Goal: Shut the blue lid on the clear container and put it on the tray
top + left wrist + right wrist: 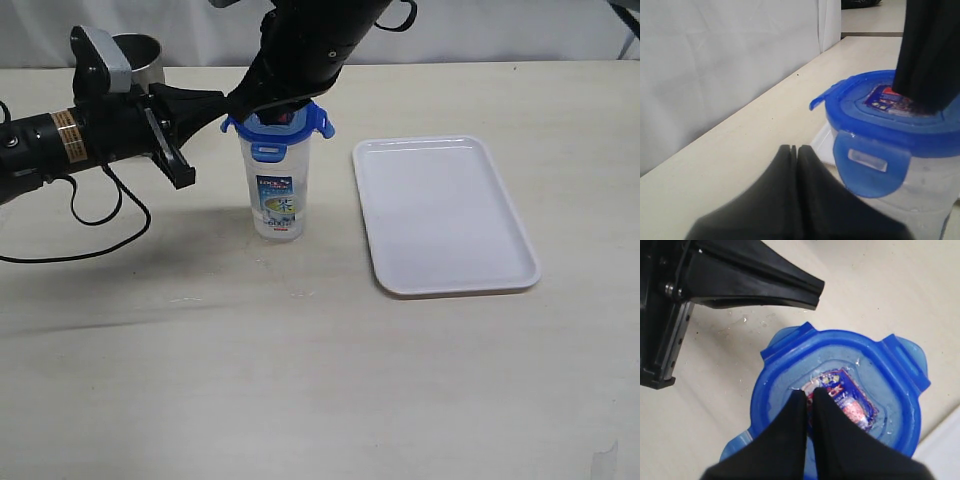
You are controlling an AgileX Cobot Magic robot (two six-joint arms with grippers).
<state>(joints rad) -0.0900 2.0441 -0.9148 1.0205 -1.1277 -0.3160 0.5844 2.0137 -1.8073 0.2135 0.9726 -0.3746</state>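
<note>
The clear container [277, 190] stands upright on the table left of the tray [440, 213]. The blue lid [280, 127] sits on its mouth, sticker face up; one flap [867, 165] hangs down, others stick out. My right gripper [810, 392] is shut, its tips resting on the middle of the blue lid [840, 400] at the sticker. My left gripper [794, 148] is shut and empty, its tips level with the lid's rim and just left of the blue lid [890, 115]. In the exterior view my left gripper [226, 104] points right at the lid's edge.
A grey steel cup [138, 55] stands at the back left behind the left arm. A black cable [100, 225] loops on the table under that arm. The white tray holds nothing.
</note>
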